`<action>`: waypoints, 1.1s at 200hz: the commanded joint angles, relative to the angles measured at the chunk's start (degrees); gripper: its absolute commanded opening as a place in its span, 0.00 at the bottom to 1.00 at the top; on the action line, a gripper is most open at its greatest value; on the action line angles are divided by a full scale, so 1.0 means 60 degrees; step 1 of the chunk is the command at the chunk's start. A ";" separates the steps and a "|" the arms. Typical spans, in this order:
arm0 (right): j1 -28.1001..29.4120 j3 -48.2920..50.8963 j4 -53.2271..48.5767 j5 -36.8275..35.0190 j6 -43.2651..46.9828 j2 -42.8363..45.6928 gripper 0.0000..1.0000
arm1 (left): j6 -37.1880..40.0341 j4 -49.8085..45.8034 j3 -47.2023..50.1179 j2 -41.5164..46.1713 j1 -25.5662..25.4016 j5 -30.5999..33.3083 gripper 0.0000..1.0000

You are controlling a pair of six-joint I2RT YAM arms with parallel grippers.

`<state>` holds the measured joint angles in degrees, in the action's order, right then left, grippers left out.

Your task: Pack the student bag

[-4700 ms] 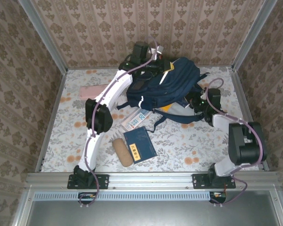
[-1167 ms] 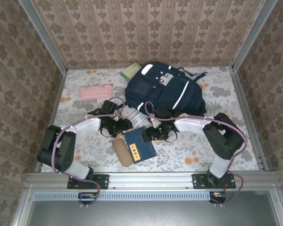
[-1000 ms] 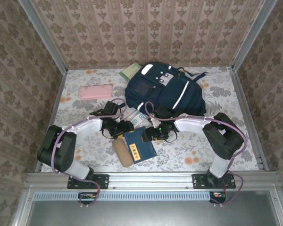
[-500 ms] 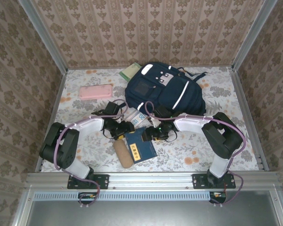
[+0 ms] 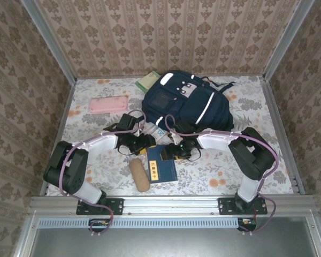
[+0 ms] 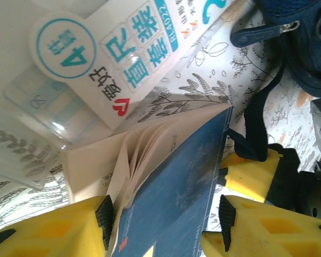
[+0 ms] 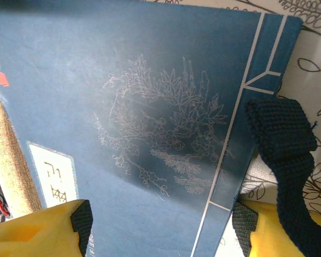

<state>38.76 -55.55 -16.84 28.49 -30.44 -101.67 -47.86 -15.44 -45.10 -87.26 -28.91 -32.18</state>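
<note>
The navy student bag (image 5: pixel 188 103) lies shut at the back of the table, white stripes up. In front of it lies a blue book (image 5: pixel 161 165) with a white label. My left gripper (image 5: pixel 143 142) is at the book's far left corner. In the left wrist view it (image 6: pixel 163 217) stands open, with the book (image 6: pixel 176 187) and its fanned pages between the jaws. My right gripper (image 5: pixel 174 152) is at the book's far right corner. In the right wrist view it (image 7: pixel 163 225) is open and straddles the cover (image 7: pixel 150 118).
A clear-packed ruler set lies between the book and the bag. A brown case (image 5: pixel 139 173) lies left of the book, a pink case (image 5: pixel 109 104) at back left, a green book (image 5: pixel 148 81) behind the bag. A dark bag strap (image 7: pixel 283 139) lies beside the right fingers.
The arms have come from the bag down to the blue book. Over the last second the book has turned squarer to the table edge and the left gripper has closed in on its corner.
</note>
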 commanded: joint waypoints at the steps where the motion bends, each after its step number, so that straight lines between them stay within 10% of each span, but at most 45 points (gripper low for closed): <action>1: 0.0175 0.0108 0.0480 -0.0119 -0.0051 -0.0758 0.74 | -0.0274 0.0660 -0.0046 0.0135 -0.0104 -0.0657 0.56; 60: 0.0089 0.0243 0.0654 -0.0222 -0.0170 -0.0738 0.74 | -0.0528 0.1577 0.0090 -0.0416 -0.0119 -0.1470 0.45; 105: -0.0015 0.0498 0.0925 -0.0250 -0.0339 -0.0633 0.72 | -0.0156 0.1215 -0.0147 -0.0920 -0.0250 -0.1538 0.55; 173: -0.0515 0.1107 0.0951 -0.0925 -0.0631 0.0630 0.70 | 0.0165 0.0710 -0.0816 -0.1023 -0.0393 -0.1166 0.00; 220: -0.1106 0.1958 0.1098 -0.1382 -0.0994 0.2401 0.73 | 0.0090 0.1112 -0.1257 -0.0737 -0.0440 -0.1592 0.00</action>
<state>34.13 -46.35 -10.83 23.42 -34.76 -92.88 -47.77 -10.20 -50.57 -93.27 -31.44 -39.53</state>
